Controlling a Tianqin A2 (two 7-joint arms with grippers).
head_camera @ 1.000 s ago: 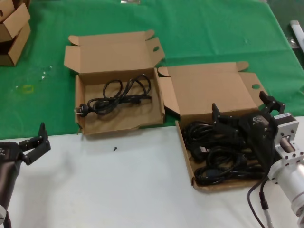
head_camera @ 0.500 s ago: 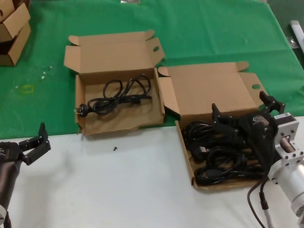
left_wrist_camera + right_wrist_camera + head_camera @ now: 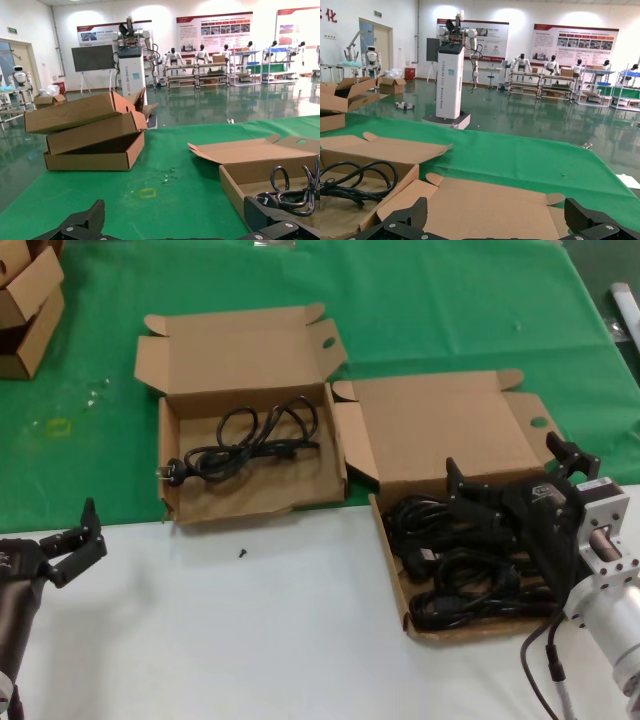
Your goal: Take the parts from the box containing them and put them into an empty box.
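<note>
Several cords (image 3: 455,580) are heaped in the source box (image 3: 395,585): light, floppy, tangle-prone; best pinched at a coil. Right gripper (image 3: 515,485) is spread above them; left gripper (image 3: 75,540) is spread, parked near the table's left edge.

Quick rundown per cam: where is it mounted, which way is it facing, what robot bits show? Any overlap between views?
Head: on the head, looking down at both cartons; left gripper and right gripper both show.
Left wrist: low on the left arm, facing the hall across the green cloth; two open fingertips show.
Right wrist: above the full carton's lid, facing the hall; open fingertips show.
Shared: all three see the single cord.
</note>
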